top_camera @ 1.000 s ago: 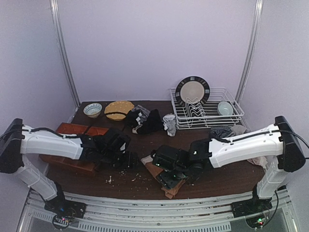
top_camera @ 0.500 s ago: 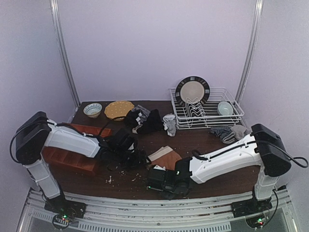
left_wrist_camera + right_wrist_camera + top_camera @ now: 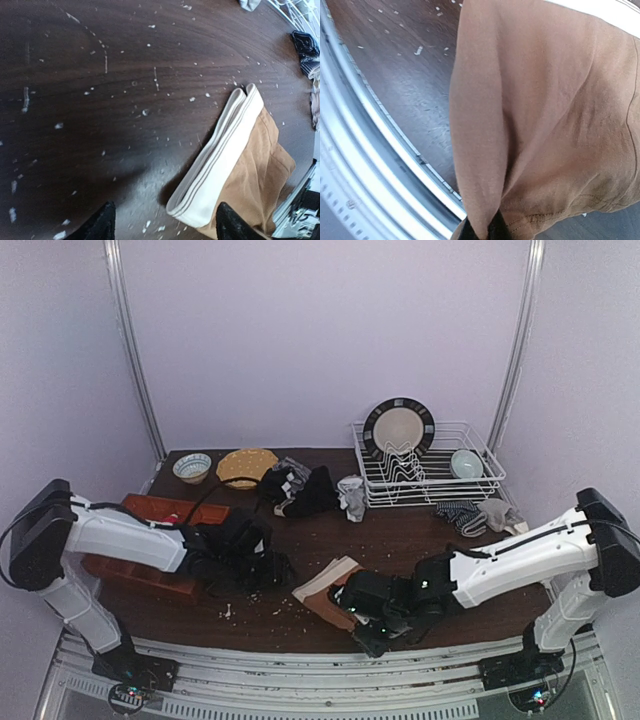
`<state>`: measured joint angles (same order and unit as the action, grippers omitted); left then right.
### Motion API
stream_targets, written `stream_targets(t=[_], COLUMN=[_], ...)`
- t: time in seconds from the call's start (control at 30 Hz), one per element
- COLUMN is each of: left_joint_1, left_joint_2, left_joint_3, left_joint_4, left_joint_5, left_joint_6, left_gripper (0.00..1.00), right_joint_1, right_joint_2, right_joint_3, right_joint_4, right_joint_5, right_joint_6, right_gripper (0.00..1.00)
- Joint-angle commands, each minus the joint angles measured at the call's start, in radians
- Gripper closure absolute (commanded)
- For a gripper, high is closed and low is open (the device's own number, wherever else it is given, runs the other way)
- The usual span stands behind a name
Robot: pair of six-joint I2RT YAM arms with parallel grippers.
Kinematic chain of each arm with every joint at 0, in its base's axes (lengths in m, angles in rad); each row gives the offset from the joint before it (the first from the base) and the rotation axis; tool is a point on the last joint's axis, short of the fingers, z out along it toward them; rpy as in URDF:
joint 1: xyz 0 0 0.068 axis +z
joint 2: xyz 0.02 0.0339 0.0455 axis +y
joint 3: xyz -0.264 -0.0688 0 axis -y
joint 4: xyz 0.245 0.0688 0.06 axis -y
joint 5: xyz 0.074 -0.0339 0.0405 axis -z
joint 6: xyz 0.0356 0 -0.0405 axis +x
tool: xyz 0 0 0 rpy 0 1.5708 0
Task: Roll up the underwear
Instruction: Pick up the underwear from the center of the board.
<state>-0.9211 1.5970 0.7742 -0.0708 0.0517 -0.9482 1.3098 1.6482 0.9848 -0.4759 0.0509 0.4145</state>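
The tan-brown underwear [image 3: 545, 125] is pinched by the right hand [image 3: 481, 231]; the left hand [image 3: 165, 227] stands spread.

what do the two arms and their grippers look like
The left arm and right arm both have white shell links with bulky black joints, and a thin black cable runs along each. The left gripper and right gripper are black, with blunt dark fingertips.
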Motion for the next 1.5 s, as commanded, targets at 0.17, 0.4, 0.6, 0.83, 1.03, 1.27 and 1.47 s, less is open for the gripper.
stream_targets(t=[0.17, 0.4, 0.6, 0.83, 1.03, 1.27, 1.47], left_joint_1=[-0.068, -0.17, -0.234, -0.289, -0.287, -0.276, -0.242], left_joint_2=[-0.047, -0.014, -0.102, -0.156, -0.041, 0.064, 0.108], left_joint_3=[-0.035, 0.065, -0.024, -0.157, -0.087, 0.021, 0.047], left_joint_4=[-0.007, -0.067, 0.078, 0.297, 0.321, 0.195, 0.161], left_joint_5=[0.022, -0.121, -0.198, -0.167, -0.084, 0.036, 0.089], left_joint_6=[0.097, 0.305, 0.692, 1.112, 1.422, 1.596, 1.607], left_gripper=[0.29, 0.23, 0.21, 0.17, 0.19, 0.22, 0.28], right_joint_1=[-0.107, -0.122, -0.179, -0.193, -0.195, -0.196, -0.196], right_joint_2=[-0.158, -0.161, -0.247, -0.328, -0.33, -0.348, -0.36], right_joint_3=[-0.154, -0.209, -0.262, -0.311, -0.326, -0.351, -0.357], right_joint_4=[0.057, 0.105, 0.12, 0.089, 0.088, 0.097, 0.097], right_joint_5=[-0.163, -0.203, -0.296, -0.3, -0.294, -0.291, -0.292], right_joint_6=[-0.045, -0.035, -0.025, -0.038, -0.041, -0.035, -0.03], right_gripper=[1.0, 1.0, 1.0, 1.0, 1.0, 1.0, 1.0])
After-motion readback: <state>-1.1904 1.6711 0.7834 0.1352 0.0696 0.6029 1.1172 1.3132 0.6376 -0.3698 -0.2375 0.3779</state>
